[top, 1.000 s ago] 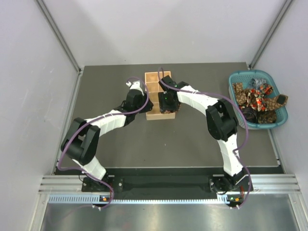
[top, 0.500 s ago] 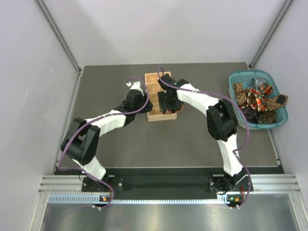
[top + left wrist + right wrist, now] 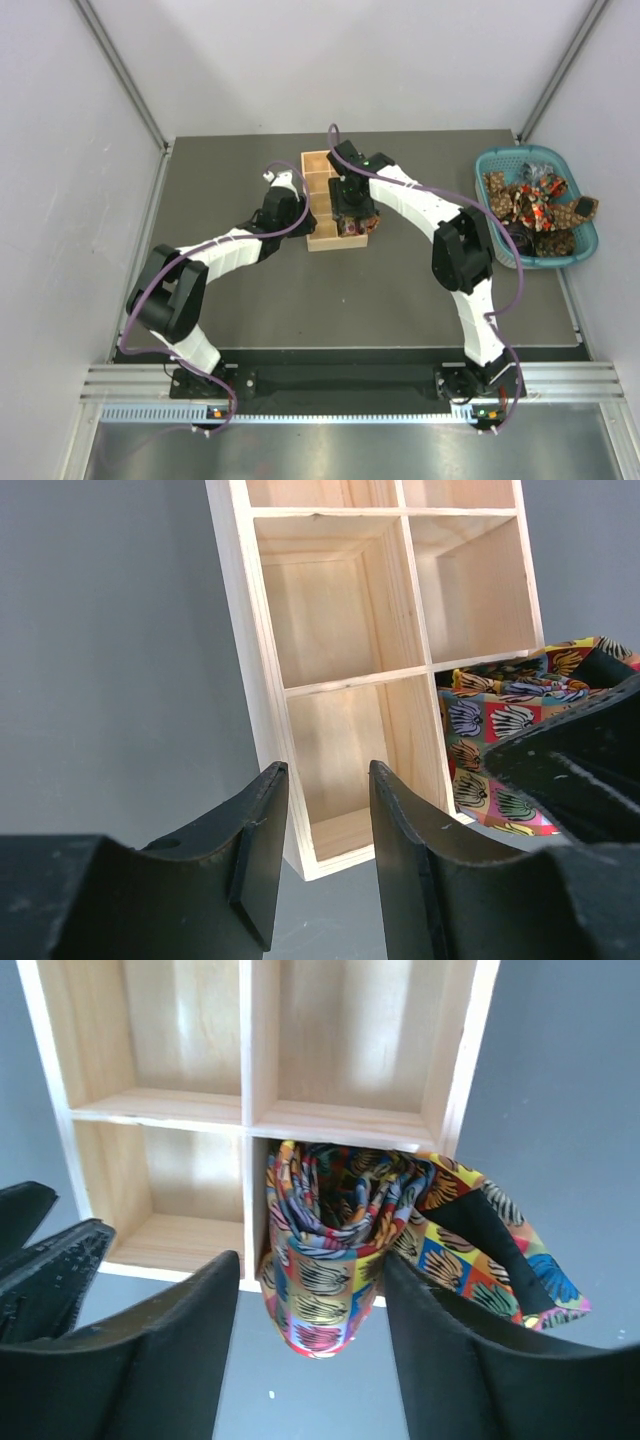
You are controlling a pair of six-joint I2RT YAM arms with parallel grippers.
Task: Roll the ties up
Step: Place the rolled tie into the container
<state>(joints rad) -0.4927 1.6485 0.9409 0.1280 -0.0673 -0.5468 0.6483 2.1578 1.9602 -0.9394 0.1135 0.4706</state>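
Over the near right compartment of one tray (image 3: 250, 1110), the right gripper (image 3: 310, 1268) hangs parted above one rolled tie (image 3: 330, 1245), the left gripper (image 3: 325, 770) slightly parted alongside, other ties (image 3: 535, 205) heaped uncounted in one basket (image 3: 590, 245).

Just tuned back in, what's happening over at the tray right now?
The right tool hangs open over the wooden tray, directly above a rolled tie. The tie sits in the tray's near right compartment, its loose end spilling over the edge. The left tool is at the tray's near left corner, fingers apart and holding nothing. More ties lie heaped in the teal basket off to the right, not yet rolled.
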